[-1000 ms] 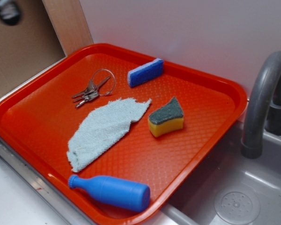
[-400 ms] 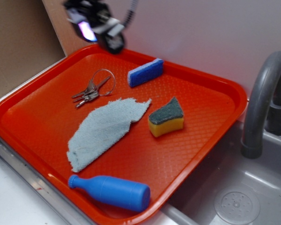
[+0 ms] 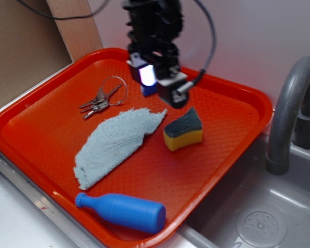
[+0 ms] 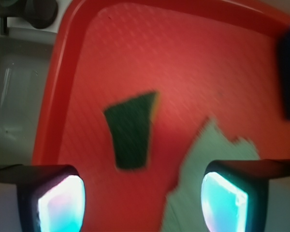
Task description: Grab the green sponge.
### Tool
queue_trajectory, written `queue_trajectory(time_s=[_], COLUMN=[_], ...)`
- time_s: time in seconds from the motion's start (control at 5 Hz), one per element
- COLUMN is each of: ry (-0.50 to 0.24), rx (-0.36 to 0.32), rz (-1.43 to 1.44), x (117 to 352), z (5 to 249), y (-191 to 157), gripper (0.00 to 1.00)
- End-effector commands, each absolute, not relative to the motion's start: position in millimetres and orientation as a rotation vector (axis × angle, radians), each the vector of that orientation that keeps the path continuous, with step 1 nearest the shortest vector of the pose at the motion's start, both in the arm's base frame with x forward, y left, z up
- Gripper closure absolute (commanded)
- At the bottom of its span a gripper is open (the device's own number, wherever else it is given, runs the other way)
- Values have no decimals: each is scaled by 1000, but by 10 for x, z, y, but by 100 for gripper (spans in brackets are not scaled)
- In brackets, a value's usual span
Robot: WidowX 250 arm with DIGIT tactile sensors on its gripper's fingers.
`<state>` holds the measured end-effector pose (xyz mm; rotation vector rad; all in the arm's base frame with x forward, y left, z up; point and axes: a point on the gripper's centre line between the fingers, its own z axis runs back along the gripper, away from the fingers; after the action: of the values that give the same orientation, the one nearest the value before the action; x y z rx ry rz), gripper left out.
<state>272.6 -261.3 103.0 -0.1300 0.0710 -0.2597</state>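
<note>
The green sponge (image 3: 183,129), yellow foam under a dark green top, lies on the red tray (image 3: 41,139) right of centre. In the wrist view its green top (image 4: 130,130) shows ahead of the fingers, blurred by motion. My gripper (image 3: 157,82) hangs above the tray just behind and left of the sponge, open, with nothing between its glowing pads (image 4: 63,205). It does not touch the sponge.
A pale blue cloth (image 3: 116,142) lies left of the sponge, reaching under the gripper. Keys on a ring (image 3: 103,98) sit further left. A blue bottle (image 3: 124,211) lies at the tray's front edge. The blue sponge (image 3: 148,90) is mostly hidden behind the gripper. A grey faucet (image 3: 289,113) and sink (image 3: 258,217) stand right.
The gripper came in from the upper left and dropped right toward the sponge, now covering most of the blue sponge. Objects on the tray have not moved.
</note>
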Motion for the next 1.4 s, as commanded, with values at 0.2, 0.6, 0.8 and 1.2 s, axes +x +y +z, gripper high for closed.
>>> queue_trajectory(time_s=[0.2,0.6,0.8,1.2], ry=[153,140,101,-139], rx=[-47,-1,-30,-175], rz=[-316,-328,-340,-283], x=[2639,2747,2707,2233], z=[509,519,850,1779], y=[-2778,-2659,-2547,-1517], gripper=[0,100,100,100])
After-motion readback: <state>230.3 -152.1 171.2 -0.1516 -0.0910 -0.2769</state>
